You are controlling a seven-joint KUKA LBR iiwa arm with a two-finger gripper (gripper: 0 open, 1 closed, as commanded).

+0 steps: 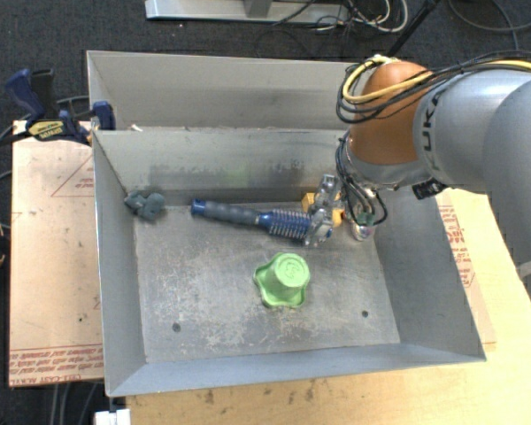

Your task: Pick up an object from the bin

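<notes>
My gripper (324, 212) hangs low over the back right of the bin, its metal fingers at the right end of a blue brush (252, 216). The brush lies on its side along the back, its dark blue handle pointing left and its ribbed blue head under the fingers. Something small and yellow sits right at the fingers, too hidden to name. A green, lobed plastic cup (282, 281) lies in the middle of the floor, just in front of the gripper and apart from it.
A small grey lump (146, 204) rests at the back left near the bin's wall. The arm with its orange cover and yellow cables comes in over the right rim.
</notes>
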